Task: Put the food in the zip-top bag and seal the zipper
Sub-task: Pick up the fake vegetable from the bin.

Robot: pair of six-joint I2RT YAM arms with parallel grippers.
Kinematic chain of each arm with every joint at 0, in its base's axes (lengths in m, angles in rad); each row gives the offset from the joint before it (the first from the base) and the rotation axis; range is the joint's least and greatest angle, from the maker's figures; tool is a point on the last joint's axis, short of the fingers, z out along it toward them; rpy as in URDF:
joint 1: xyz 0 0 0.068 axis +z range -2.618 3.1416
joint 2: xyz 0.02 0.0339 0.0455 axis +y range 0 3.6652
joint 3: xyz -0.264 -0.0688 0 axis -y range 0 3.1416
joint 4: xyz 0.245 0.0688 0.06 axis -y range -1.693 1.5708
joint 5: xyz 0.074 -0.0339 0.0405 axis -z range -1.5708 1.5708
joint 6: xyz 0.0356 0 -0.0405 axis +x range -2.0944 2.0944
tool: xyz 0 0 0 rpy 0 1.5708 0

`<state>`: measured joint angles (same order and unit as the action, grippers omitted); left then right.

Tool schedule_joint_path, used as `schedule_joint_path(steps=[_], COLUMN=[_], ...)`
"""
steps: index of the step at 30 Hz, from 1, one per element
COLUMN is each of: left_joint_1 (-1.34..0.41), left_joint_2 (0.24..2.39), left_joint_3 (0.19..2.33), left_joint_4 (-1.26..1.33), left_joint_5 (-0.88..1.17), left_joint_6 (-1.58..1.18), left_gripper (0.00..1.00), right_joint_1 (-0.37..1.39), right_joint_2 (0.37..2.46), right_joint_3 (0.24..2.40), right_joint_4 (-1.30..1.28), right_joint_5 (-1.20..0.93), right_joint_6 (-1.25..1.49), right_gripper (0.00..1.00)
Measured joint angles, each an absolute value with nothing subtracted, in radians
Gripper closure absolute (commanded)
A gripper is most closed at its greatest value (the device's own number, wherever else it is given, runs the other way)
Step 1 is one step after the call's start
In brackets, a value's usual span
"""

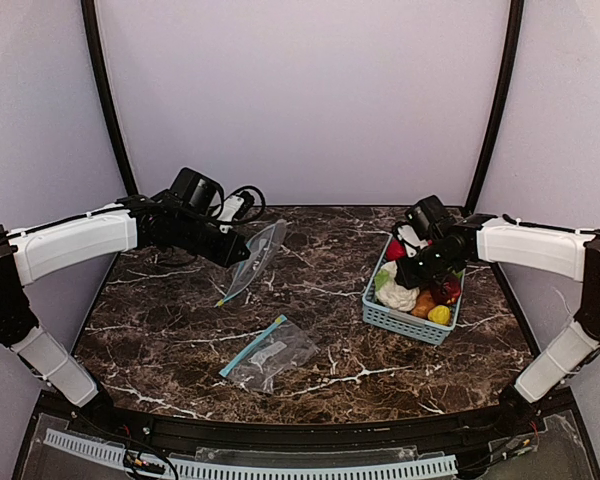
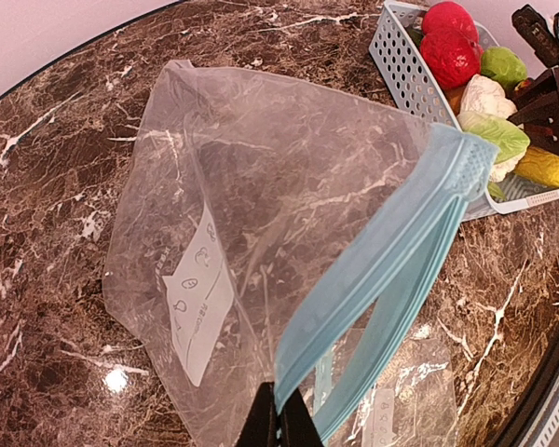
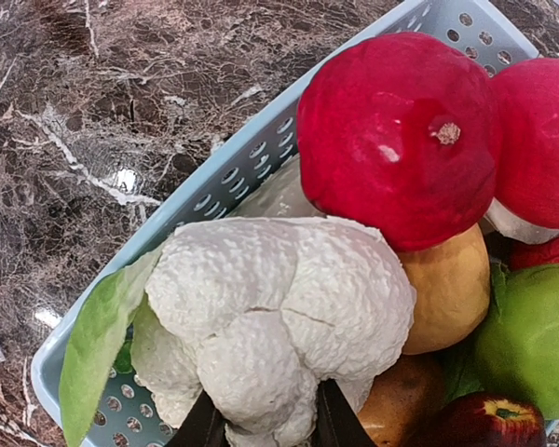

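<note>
left gripper (image 2: 279, 424): pinching the bag (image 2: 261, 233) by its blue zipper (image 2: 391, 270), mid-left
right gripper (image 3: 265, 428): squeezing the cauliflower (image 3: 279, 307) in the basket (image 3: 233, 182), right side

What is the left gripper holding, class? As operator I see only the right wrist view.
Observer: A clear bag, hanging from the left gripper, pinched at its blue zipper.
Operator: My fingers flank the cauliflower. Is that bag's mouth open?
Observer: Partly; its zipper strips are parted.
Operator: Any other bag?
Observer: Yes, a second bag lies flat on the table.
</note>
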<state>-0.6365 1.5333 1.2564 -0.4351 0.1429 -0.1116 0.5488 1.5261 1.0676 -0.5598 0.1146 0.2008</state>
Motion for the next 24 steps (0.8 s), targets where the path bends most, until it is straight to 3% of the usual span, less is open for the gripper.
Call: schedule_joint_path(steps=[14,24], left_joint_1=[-0.633,-0.633], left_joint_2=[1.533,1.534], left_joint_3=[1.256,1.270], left_joint_4=[-0.416,-0.300], left_joint_5=[0.187,0.411], left_joint_6=[-0.137,-0.344], left_gripper=[0.99,0.99], right_joint_1=[0.547,0.547], right_joint_2=[1.320,1.086], right_joint_3=[1.065,1.065], right_joint_4=[-0.572,-0.509], right_joint_5=[0.083,-0.129], right_joint_6=[0.240,0.242], right_gripper=[1.00,1.00])
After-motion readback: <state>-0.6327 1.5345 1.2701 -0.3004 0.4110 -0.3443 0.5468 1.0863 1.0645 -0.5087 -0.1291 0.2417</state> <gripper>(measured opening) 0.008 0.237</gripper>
